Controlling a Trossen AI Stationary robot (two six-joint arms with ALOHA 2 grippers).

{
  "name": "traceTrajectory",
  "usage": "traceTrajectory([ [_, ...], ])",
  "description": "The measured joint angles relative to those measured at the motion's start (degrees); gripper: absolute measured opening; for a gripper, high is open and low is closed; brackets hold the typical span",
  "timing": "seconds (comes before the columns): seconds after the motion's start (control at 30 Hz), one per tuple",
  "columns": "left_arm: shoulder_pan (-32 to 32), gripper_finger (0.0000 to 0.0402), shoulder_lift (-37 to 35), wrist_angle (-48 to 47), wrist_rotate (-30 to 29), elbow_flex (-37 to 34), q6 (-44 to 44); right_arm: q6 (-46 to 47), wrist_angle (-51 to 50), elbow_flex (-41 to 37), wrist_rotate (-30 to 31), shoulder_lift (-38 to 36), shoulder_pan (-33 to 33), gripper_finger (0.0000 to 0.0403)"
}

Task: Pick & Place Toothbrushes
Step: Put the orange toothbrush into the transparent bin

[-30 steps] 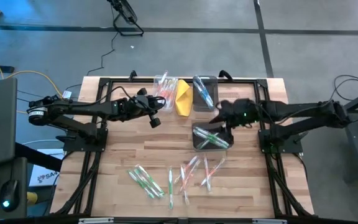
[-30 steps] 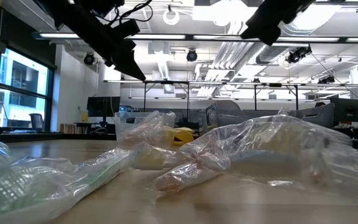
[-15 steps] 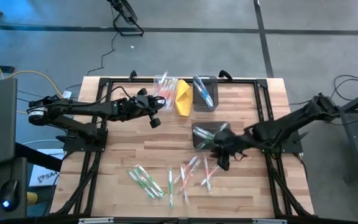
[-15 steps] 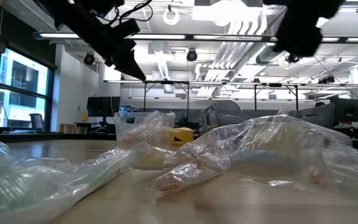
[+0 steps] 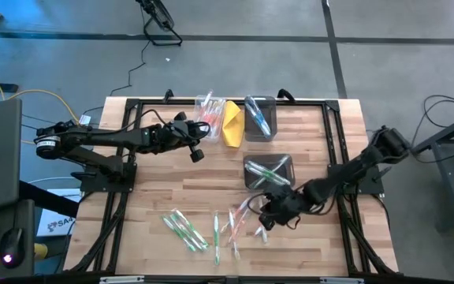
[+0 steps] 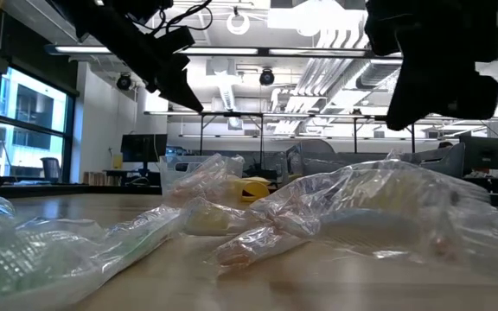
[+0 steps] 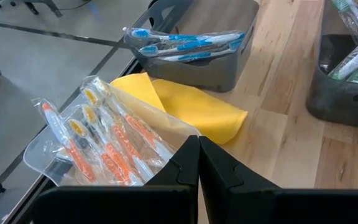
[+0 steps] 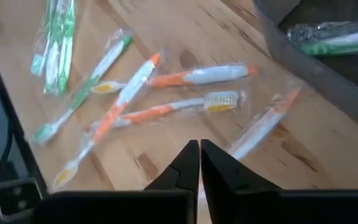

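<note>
Loose toothbrushes (image 5: 243,219) in clear wrappers lie scattered on the near part of the desk (image 5: 172,189): orange ones (image 8: 166,99) in the middle, green ones (image 5: 186,229) farther to the left. The right claw (image 5: 268,218) hangs just above the orange group, at its right edge, its fingers clenched together with nothing between them. In the right wrist view the closed fingertips (image 8: 199,155) point down at bare wood between an orange brush (image 8: 173,109) and another wrapped brush (image 8: 263,124) just beside them; whether the tips touch either one cannot be told.

Beyond that claw, a dark bin (image 5: 268,172) in the middle of the desk holds green brushes (image 8: 334,37). At the far edge a second bin (image 5: 260,118) holds blue brushes (image 7: 185,43). Beside it lies a yellow cloth (image 7: 191,109), and next to that a clear tray (image 5: 206,108) with orange brushes (image 7: 104,146).

The left claw (image 5: 195,148) hovers over the desk near the tray and the cloth, its fingers (image 7: 197,168) shut flat against each other and empty.

In the low view, crinkled wrappers (image 6: 232,216) fill the foreground.
</note>
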Motion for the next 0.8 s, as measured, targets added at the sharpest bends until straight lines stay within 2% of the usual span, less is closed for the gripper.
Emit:
traceTrajectory([
  [0.13,0.00,0.0000,0.00,0.00,0.00,0.00,0.00,3.07,-3.98,4.61,3.07,4.37,1.48,0.0003],
  [0.27,0.00,0.0000,0.00,0.00,0.04,0.00,0.00,5.16,-15.76,12.66,4.02,9.42,1.99,0.0003],
  [0.37,0.00,0.0000,0.00,0.00,0.04,0.00,0.00,5.90,-22.35,15.96,4.68,11.76,1.94,0.0003],
  [0.63,0.00,0.0000,0.00,0.00,0.07,0.00,0.02,3.45,-21.74,16.13,-1.13,12.30,0.25,0.0003],
  [0.8,0.00,0.0000,0.00,-0.01,0.07,0.00,0.02,-0.88,-20.95,16.13,-1.37,12.30,-0.13,0.0011],
])
